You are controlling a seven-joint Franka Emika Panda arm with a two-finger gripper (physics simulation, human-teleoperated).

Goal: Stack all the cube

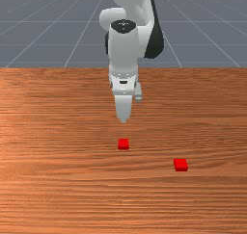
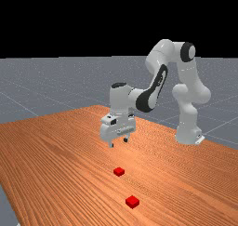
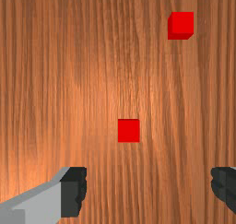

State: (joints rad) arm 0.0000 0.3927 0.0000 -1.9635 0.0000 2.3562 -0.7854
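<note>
While the arm (image 2: 121,99) bends out over the bench (image 1: 58,194), the end effector (image 2: 118,142) hangs in the air and holds nothing. Its two fingers (image 3: 73,191) are wide apart, maybe so a cube can fit between them. The near cube (image 1: 123,144) sits flat on the bench, closer to the edge by the arm's foot (image 2: 187,134). The far cube (image 1: 181,164) sits flat too, farther from that edge and well apart from its friend. Both are red and well in from the bench's edges, likely so the arm can get to them. The gap between them should give the fingers room to go down. No cube is on top of the other, so the job looks just begun. Next, the end effector should go right over one cube and come down straight. If it comes down crooked, it could bump the cube away.
</note>
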